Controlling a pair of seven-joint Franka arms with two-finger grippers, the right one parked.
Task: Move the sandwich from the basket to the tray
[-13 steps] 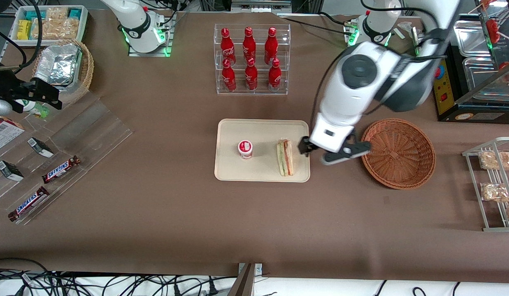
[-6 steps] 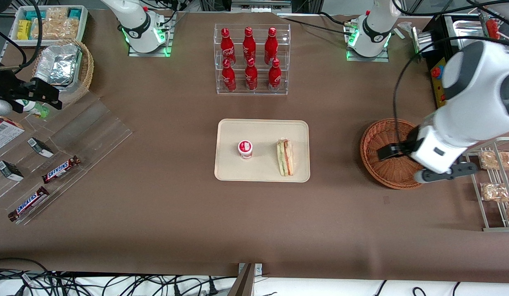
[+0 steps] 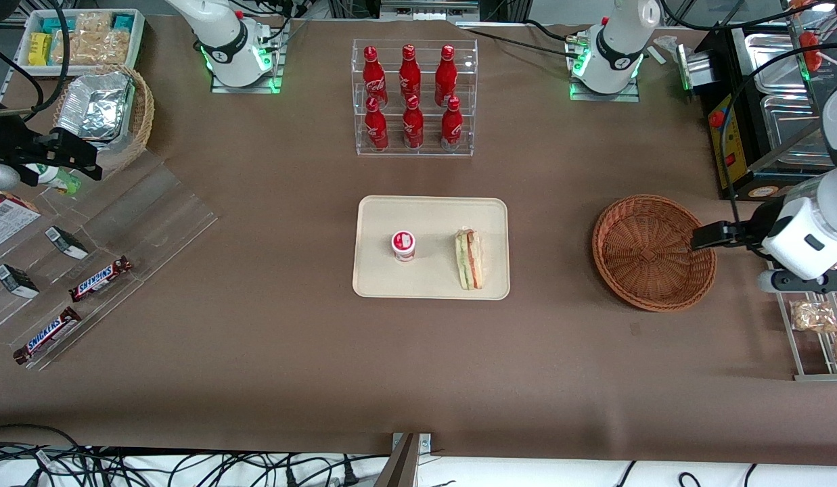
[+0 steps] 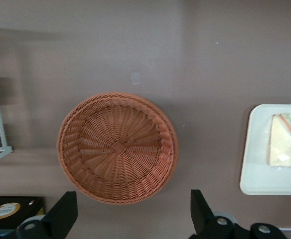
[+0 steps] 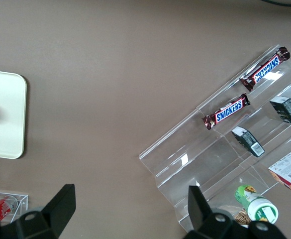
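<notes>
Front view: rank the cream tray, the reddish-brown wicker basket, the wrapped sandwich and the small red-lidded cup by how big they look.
1. Cream rectangular tray
2. Round reddish-brown wicker basket
3. Wrapped wedge sandwich
4. Small red-lidded cup

The left arm's pincer, open, hovers at the basket's rim.

Sandwich (image 3: 469, 259) on tray (image 3: 432, 281), beside cup (image 3: 403, 245), at the tray end nearest basket (image 3: 653, 251). Basket well apart from tray, toward the working arm's end of the table, nothing inside. Gripper (image 3: 704, 237) raised at the basket rim nearest snack rack (image 3: 814, 304), fingers spread wide. Bottle rack (image 3: 413, 98) farther from the front camera than tray. Candy bars (image 3: 73, 304) toward the parked arm's end.
</notes>
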